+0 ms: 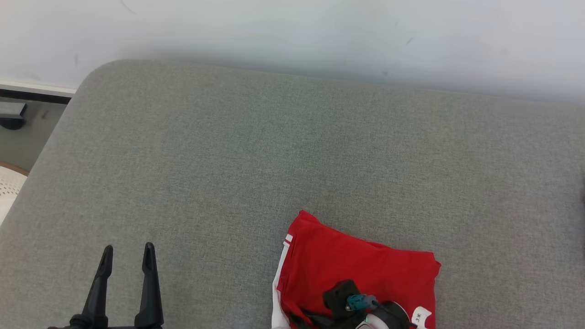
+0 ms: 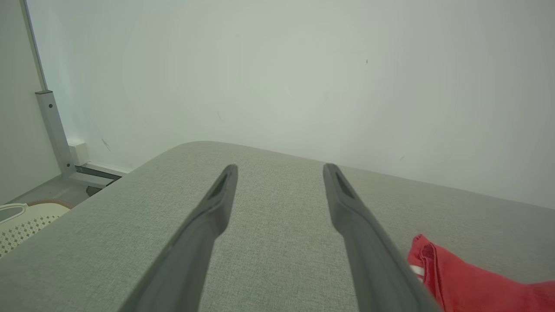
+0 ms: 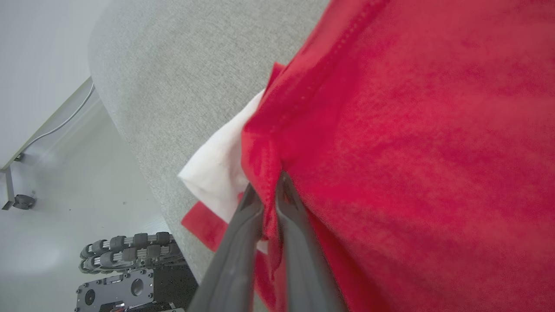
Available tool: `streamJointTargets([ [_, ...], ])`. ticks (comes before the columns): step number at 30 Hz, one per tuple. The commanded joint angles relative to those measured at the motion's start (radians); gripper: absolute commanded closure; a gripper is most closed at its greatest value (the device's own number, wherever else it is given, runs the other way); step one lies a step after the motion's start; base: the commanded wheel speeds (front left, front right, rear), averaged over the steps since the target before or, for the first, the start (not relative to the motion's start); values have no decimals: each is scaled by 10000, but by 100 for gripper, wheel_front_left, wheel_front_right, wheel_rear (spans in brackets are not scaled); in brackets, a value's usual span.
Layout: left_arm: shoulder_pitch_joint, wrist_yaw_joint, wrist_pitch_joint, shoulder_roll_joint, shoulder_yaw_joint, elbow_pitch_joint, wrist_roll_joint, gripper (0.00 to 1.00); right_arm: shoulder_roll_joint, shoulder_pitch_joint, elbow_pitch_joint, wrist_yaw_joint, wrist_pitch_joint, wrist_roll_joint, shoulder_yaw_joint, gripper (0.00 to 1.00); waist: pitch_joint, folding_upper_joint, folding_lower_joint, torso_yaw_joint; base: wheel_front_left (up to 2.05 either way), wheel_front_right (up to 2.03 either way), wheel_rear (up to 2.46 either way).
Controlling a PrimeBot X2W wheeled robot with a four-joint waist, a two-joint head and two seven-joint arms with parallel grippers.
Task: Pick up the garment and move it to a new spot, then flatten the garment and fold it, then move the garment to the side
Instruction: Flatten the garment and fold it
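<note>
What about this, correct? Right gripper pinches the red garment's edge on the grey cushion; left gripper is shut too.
Not quite: the left gripper is open, fingers apart over the cushion, per the left wrist view. The rest holds: the right gripper pinches the red garment's edge on the grey cushion.

The garment was a red top with white trim, folded into a rough rectangle with a few soft creases. It lay flat at the near edge of the grey cushion, right of centre. A white layer peeked out along its left side, and a fold of its near edge was pinched between the fingers of the right gripper.
</note>
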Motion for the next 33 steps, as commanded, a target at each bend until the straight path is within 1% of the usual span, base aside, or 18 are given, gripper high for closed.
streamJointTargets([
  [1,68,15,-31,51,39,-49,17,0,70,-38,206,-22,-61,350,-7,8,-43,0,1,1,0,0,0],
  [2,68,15,-31,51,39,-49,17,0,70,-38,206,-22,-61,350,-7,8,-43,0,1,1,0,0,0],
  [3,96,15,-31,57,40,-51,19,0,71,-74,234,-22,-93,557,35,0,-63,0,1,2,0,0,0],
  [5,138,15,-31,54,60,-68,17,0,-14,-145,228,-23,-96,1068,79,0,-86,0,1,-10,0,0,0],
  [9,187,15,-31,38,105,-71,40,0,-735,-277,-170,-23,-35,1949,20,0,-112,0,1,-91,0,0,0],
  [13,115,15,-31,10,120,-51,76,0,-1449,-460,-578,-25,177,2580,-220,0,-87,0,1,-191,0,0,0],
  [14,85,15,-31,4,137,-32,83,0,-1728,-554,-866,-23,228,2883,-281,0,-92,0,1,-253,0,0,0],
  [18,40,15,-31,3,177,6,100,0,-2148,-625,-1547,-22,212,3725,-183,0,-100,0,1,-386,0,0,0],
  [21,-13,15,-31,24,155,28,85,0,-2341,-657,-1870,-22,470,4262,215,0,-107,0,1,-458,0,0,0],
  [23,-27,15,-31,42,164,41,70,0,-2247,-486,-2264,-22,704,4409,542,0,-129,0,1,-517,0,0,0],
  [27,-58,15,-31,69,130,40,47,0,-2221,88,-2983,-22,1034,4116,1007,0,-117,0,1,-558,0,0,0],
  [28,-67,15,-31,72,120,37,46,0,-2174,190,-3198,-22,1134,4000,1051,3,-114,0,1,-552,0,0,0],
  [29,-71,15,-31,78,104,26,41,0,-2107,298,-3369,-22,1254,3875,1023,25,-111,0,1,-543,0,0,0],
  [30,-67,15,-31,85,94,18,34,0,-2048,419,-3534,-22,1390,3720,981,72,-109,0,1,-530,0,0,0],
  [31,-52,15,-31,91,90,14,25,0,-1987,563,-3673,-22,1574,3558,907,89,-112,0,1,-515,0,0,0],
  [32,-34,15,-31,97,87,8,16,0,-1952,697,-3817,-22,1757,3417,812,98,-114,0,1,-495,0,0,0],
  [33,-13,15,-31,97,84,7,5,0,-1869,816,-3993,-22,1960,3282,636,96,-119,0,1,-474,0,0,0],
])
